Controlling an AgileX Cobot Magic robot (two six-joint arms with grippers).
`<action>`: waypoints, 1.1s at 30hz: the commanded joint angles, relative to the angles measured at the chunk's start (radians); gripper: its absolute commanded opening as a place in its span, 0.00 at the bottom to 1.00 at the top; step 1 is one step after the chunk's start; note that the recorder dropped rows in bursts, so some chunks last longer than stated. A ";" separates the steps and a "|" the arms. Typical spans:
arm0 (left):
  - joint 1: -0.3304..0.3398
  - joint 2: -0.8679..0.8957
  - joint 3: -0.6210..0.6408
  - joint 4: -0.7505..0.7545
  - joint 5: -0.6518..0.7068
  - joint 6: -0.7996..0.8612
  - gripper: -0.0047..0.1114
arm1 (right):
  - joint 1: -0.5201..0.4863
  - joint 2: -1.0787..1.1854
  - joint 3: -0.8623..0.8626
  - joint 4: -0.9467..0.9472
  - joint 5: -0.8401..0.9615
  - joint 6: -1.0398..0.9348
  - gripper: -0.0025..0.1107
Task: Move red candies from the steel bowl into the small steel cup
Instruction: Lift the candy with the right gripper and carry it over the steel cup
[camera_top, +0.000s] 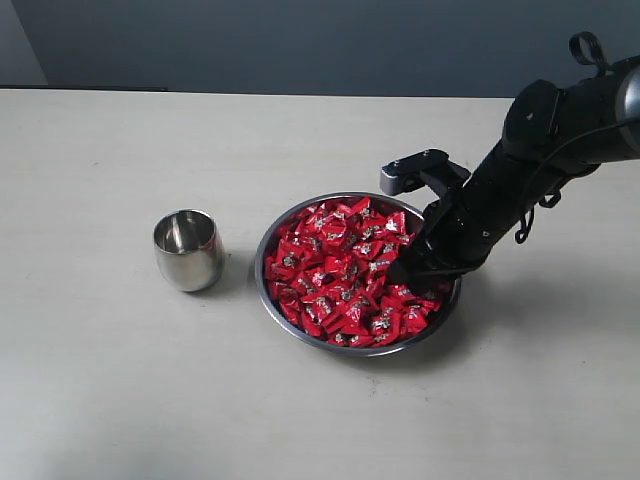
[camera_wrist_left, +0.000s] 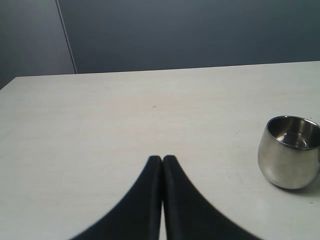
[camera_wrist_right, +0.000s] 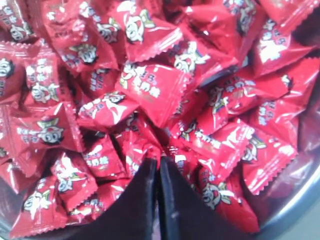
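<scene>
The steel bowl (camera_top: 260, 268) stands mid-table, heaped with red candies (camera_top: 340, 265). My right gripper (camera_top: 402, 272) is sunk into the pile on the bowl's right side. In the right wrist view its fingers (camera_wrist_right: 159, 161) are shut, with the edge of one red candy wrapper (camera_wrist_right: 172, 150) pinched at their tips; other candies (camera_wrist_right: 150, 90) crowd all around, and the bowl's rim (camera_wrist_right: 297, 207) shows at the corner. The small steel cup (camera_top: 187, 250) stands upright and empty to the left of the bowl. My left gripper (camera_wrist_left: 162, 159) is shut on nothing above bare table, the cup (camera_wrist_left: 289, 152) off to its side.
The pale tabletop (camera_top: 120, 380) stretches around the bowl and the cup. A dark wall (camera_top: 300, 40) runs behind the table's far edge. The right arm (camera_top: 540, 150) slants down from the upper right over the bowl.
</scene>
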 joint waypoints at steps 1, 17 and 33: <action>0.001 -0.004 0.004 -0.003 -0.002 -0.002 0.04 | 0.002 0.000 -0.005 0.004 0.006 -0.008 0.02; 0.001 -0.004 0.004 -0.003 -0.002 -0.002 0.04 | 0.002 -0.124 -0.026 -0.023 -0.131 0.062 0.02; 0.001 -0.004 0.004 -0.003 -0.002 -0.002 0.04 | 0.002 -0.099 -0.144 0.581 -0.183 -0.378 0.02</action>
